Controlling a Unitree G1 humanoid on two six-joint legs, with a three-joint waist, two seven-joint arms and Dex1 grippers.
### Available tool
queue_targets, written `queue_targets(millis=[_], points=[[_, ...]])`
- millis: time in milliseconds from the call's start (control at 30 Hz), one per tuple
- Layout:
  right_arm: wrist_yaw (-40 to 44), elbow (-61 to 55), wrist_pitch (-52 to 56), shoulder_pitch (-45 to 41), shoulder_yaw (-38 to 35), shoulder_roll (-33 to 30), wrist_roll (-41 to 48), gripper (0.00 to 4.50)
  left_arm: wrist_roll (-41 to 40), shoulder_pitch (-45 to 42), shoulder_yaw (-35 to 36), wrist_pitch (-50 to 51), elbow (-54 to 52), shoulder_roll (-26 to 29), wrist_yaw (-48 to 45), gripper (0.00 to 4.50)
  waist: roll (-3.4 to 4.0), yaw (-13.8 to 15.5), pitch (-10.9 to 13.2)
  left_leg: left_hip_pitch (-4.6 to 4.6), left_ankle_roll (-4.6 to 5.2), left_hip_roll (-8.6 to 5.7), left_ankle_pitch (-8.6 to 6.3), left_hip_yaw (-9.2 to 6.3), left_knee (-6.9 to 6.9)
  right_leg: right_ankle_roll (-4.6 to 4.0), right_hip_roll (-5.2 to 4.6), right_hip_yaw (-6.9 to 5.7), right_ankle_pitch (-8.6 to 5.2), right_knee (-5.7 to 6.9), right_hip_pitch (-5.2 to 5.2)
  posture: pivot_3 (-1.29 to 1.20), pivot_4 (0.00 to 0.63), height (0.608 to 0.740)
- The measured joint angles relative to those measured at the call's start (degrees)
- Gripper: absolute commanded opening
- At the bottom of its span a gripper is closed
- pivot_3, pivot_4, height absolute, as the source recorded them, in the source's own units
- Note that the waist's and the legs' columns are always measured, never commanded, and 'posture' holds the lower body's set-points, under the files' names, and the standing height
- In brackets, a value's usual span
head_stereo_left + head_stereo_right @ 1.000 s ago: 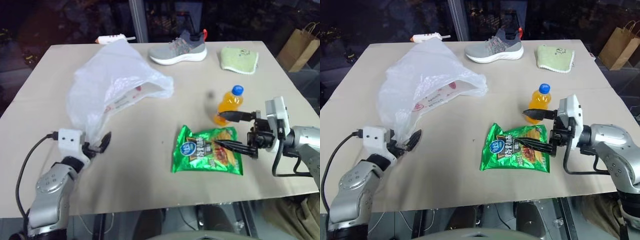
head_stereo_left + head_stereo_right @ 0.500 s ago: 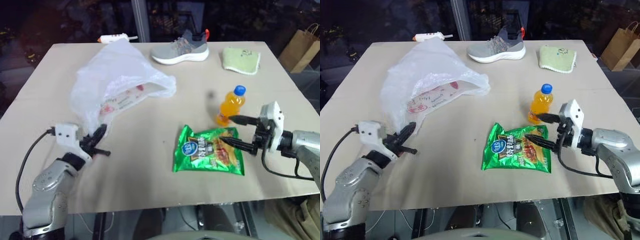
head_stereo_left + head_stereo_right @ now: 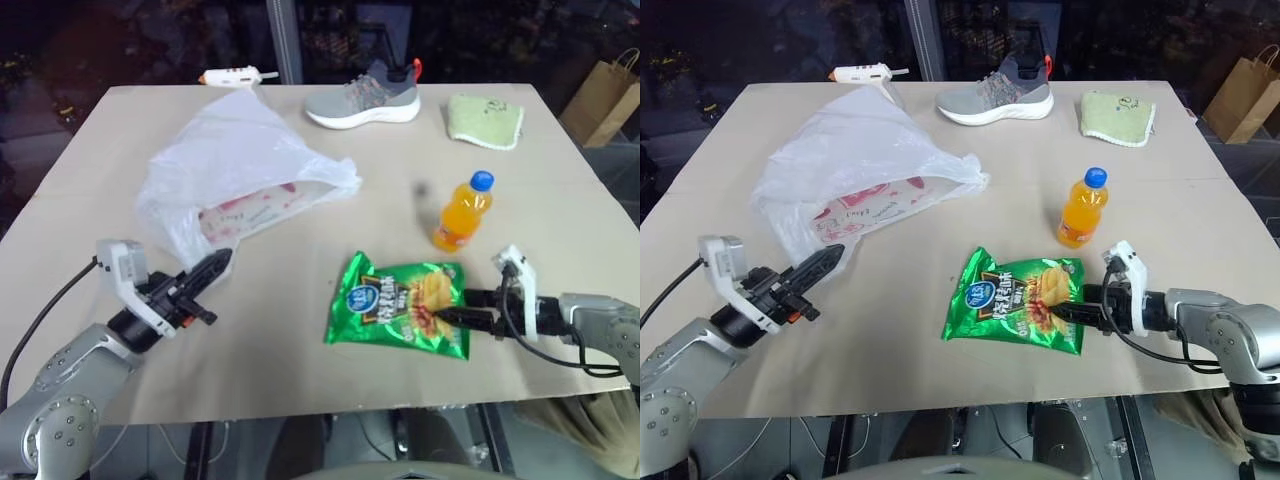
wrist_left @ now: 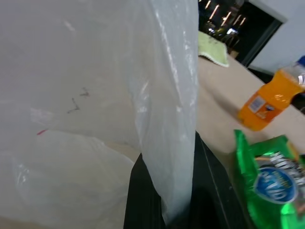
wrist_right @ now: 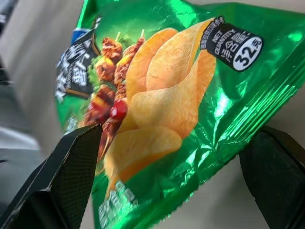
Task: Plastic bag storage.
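So the plastic bag (image 3: 240, 172) sits crumpled on the tabletop's (image 3: 300, 330) left half, and the left gripper (image 3: 205, 275) has its fingers pinched shut on a thin fold of its near edge. That film could easily slip or tear. The right gripper (image 3: 1068, 307) is wide open around the snack packet (image 3: 1015, 300), which could squirt away.

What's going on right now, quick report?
Left gripper jaws shut on plastic bag edge. Right gripper jaws open, straddling the green chip packet. Orange drink bottle stands nearby, clear of both.
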Motion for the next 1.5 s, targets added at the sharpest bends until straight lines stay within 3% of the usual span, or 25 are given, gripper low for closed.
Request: queue_targets(millis=[33, 100, 133, 233, 367, 400, 567, 800, 900, 967, 1133, 1500], points=[[-0.3, -0.3, 1.1, 0.0, -0.1, 0.5, 1.0, 4.1, -0.7, 0.1, 0.0, 0.3, -0.2, 0.3, 0.0, 0.0, 0.0, 0.0, 0.0, -0.01, 0.0, 0.0, 0.0, -0.01, 0.0, 0.0, 0.0, -0.01, 0.0, 0.0, 0.0, 0.0, 0.15, 0.74], [-0.4, -0.6, 2.1, 0.0, -0.1, 1.0, 2.2, 3.91, -1.2, 0.2, 0.0, 0.6, -0.5, 0.6, -0.2, 0.0, 0.02, 0.0, 0.0, -0.01, 0.0, 0.0, 0.0, -0.02, 0.0, 0.0, 0.01, -0.01, 0.0, 0.0, -0.01, 0.0, 0.15, 0.74], [-0.7, -0.9, 2.7, 0.0, -0.2, 1.3, 2.6, 3.33, -1.5, 0.3, -0.1, 0.9, -0.6, 0.8, -0.4, 0.0, 0.02, 0.0, 0.0, -0.01, 0.0, 0.0, 0.0, -0.03, -0.01, -0.01, 0.01, -0.03, 0.0, 0.0, -0.01, 0.0, 0.15, 0.74], [-4.5, -1.1, 2.9, 0.0, -0.8, 4.6, 3.2, 2.24, -2.6, -0.3, -1.2, 2.0, -0.6, 2.5, -1.6, 0.0, 0.02, 0.0, 0.0, -0.03, 0.0, -0.01, 0.0, -0.07, 0.0, -0.01, 0.01, -0.07, -0.01, 0.0, -0.01, 0.0, 0.15, 0.74], [-7.1, -1.7, 4.1, -0.1, -1.3, 6.8, 5.0, 0.21, -4.0, -1.6, -2.3, 2.5, -0.5, 3.6, -2.3, 0.0, 0.02, 0.0, 0.0, -0.06, 0.0, -0.01, 0.0, -0.09, 0.0, -0.01, 0.01, -0.08, -0.01, -0.01, -0.02, 0.0, 0.15, 0.74], [-7.3, -1.8, 4.2, -0.1, -1.4, 6.9, 5.2, 0.04, -4.1, -1.6, -2.3, 2.5, -0.5, 3.8, -2.3, 0.0, 0.03, 0.0, 0.0, -0.06, 0.0, -0.01, 0.0, -0.09, 0.0, -0.01, 0.01, -0.08, -0.01, -0.01, -0.02, 0.0, 0.15, 0.74], [-11.4, -2.5, 5.9, -0.1, -2.0, 10.0, 7.1, 0.04, -4.2, -2.7, -3.4, 2.6, -0.3, 4.1, -3.3, 0.0, 0.03, 0.0, 0.0, -0.07, 0.0, -0.01, 0.0, -0.14, -0.01, -0.01, 0.02, -0.13, -0.01, -0.01, -0.02, 0.0, 0.15, 0.74], [-18.6, 0.3, 7.8, -4.2, -9.0, 15.1, 13.9, 0.04, -4.2, -4.0, -5.2, 2.9, -0.1, 4.1, -4.3, 0.0, 0.04, -0.1, 0.0, -0.09, 0.0, -0.01, 0.0, -0.17, -0.01, -0.02, 0.02, -0.16, -0.01, -0.01, -0.02, 0.0, 0.15, 0.74], [-18.3, 0.4, 7.2, -4.2, -8.6, 13.3, 13.3, 0.93, -4.2, -4.4, -6.1, 3.0, 0.6, 4.1, -4.6, 0.0, 0.06, 0.0, 0.0, -0.14, 0.0, -0.03, 0.0, -0.18, -0.01, -0.01, 0.01, -0.17, -0.01, -0.06, -0.02, 0.0, 0.15, 0.74], [-17.2, 0.3, 6.2, -3.3, -8.1, 11.7, 12.4, 1.76, -3.9, -4.3, -6.4, 3.0, 1.1, 4.1, -5.0, 0.0, 0.06, 0.0, 0.0, -0.15, 0.0, -0.03, 0.0, -0.18, -0.01, -0.01, 0.0, -0.17, -0.01, -0.09, -0.02, 0.0, 0.15, 0.74], [-14.7, 0.2, 4.4, -1.5, -5.8, 11.3, 11.5, 4.43, -3.0, -4.2, -6.8, 2.9, 1.7, 4.1, -5.6, 0.0, 0.07, -0.2, 0.0, -0.14, 0.0, 0.0, 0.0, -0.18, -0.03, -0.01, 0.03, -0.18, -0.01, -0.09, -0.03, 0.0, 0.15, 0.74], [-20.2, 3.4, 4.4, -4.1, -0.9, 21.7, 10.1, 4.47, -1.7, -3.7, -8.1, 2.1, 1.7, 3.2, -5.7, 0.0, 0.04, -0.4, 0.0, -0.1, 0.0, 0.01, 0.0, -0.2, -0.03, -0.01, 0.04, -0.18, -0.01, -0.07, -0.03, 0.0, 0.15, 0.74]])
